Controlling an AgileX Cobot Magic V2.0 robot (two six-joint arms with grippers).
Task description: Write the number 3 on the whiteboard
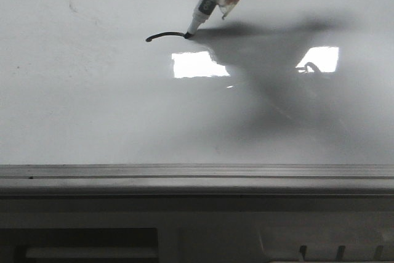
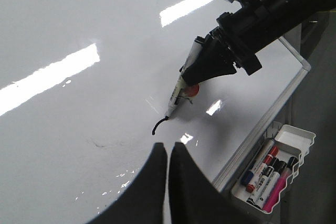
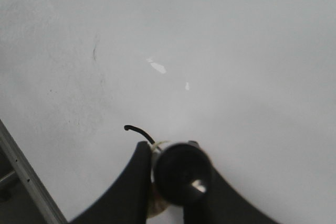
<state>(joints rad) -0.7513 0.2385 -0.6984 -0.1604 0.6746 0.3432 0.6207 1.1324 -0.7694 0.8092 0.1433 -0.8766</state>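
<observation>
The whiteboard (image 1: pixel 92 109) fills the front view, glossy and pale grey. A short curved black stroke (image 1: pixel 165 36) of the number 3 lies on it; it also shows in the left wrist view (image 2: pixel 159 125) and the right wrist view (image 3: pixel 139 131). My right gripper (image 2: pixel 210 66) is shut on a white marker with a black tip (image 1: pixel 203 12); the tip touches the stroke's right end. In the right wrist view the marker's dark end (image 3: pixel 181 174) sits between the fingers. My left gripper (image 2: pixel 168 148) is shut and empty, above the board near the stroke.
A grey metal rail (image 1: pixel 197 177) runs along the board's near edge. A white tray (image 2: pixel 273 174) with several markers hangs beside the board's edge. Faint grey smudges (image 3: pixel 95 51) mark the board. Bright light reflections (image 1: pixel 198 64) lie near the stroke.
</observation>
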